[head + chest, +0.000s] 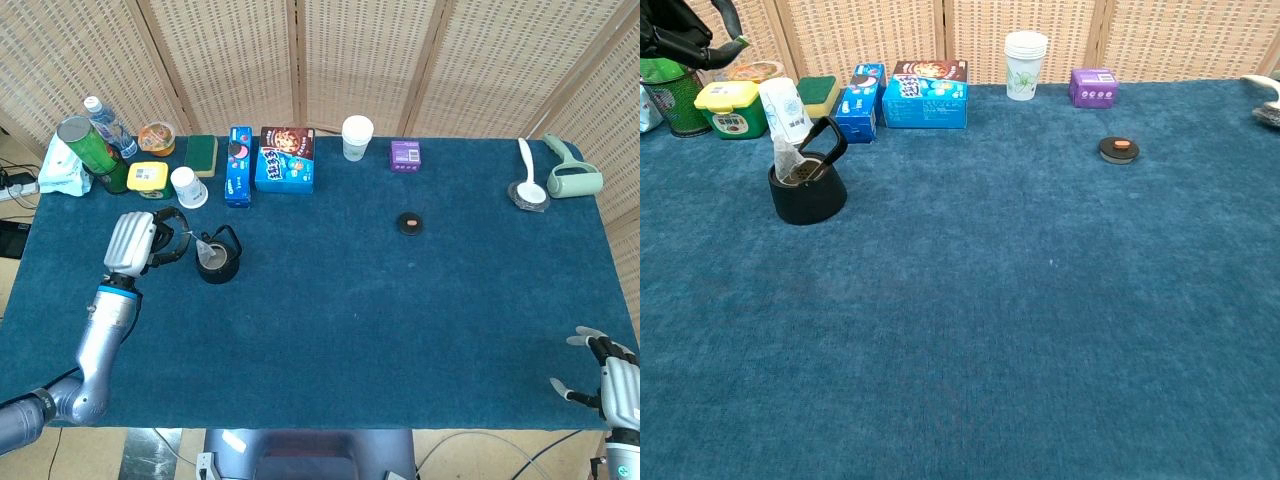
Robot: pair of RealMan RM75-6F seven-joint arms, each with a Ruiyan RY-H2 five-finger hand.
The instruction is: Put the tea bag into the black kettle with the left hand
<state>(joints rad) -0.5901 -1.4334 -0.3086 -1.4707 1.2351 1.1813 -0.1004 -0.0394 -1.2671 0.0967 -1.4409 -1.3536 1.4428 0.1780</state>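
The black kettle (pixel 219 264) (pixel 808 192) stands lidless at the table's left, its handle up. A pale tea bag (pixel 209 255) (pixel 787 160) hangs by its string with its lower end in the kettle's opening. My left hand (pixel 137 243) (pixel 682 32) is just left of the kettle and above it, pinching the string. At the bottom right corner of the head view, my right hand (pixel 610 380) holds nothing, with its fingers spread.
The kettle's lid (pixel 409 222) (pixel 1119 149) lies mid-table. Behind the kettle stand a white cup (pixel 786 110), a yellow tub (pixel 730 108), a green sponge (pixel 820 95) and blue boxes (pixel 926 94). A cup stack (pixel 1025 64) and a purple box (pixel 1093 87) stand further right.
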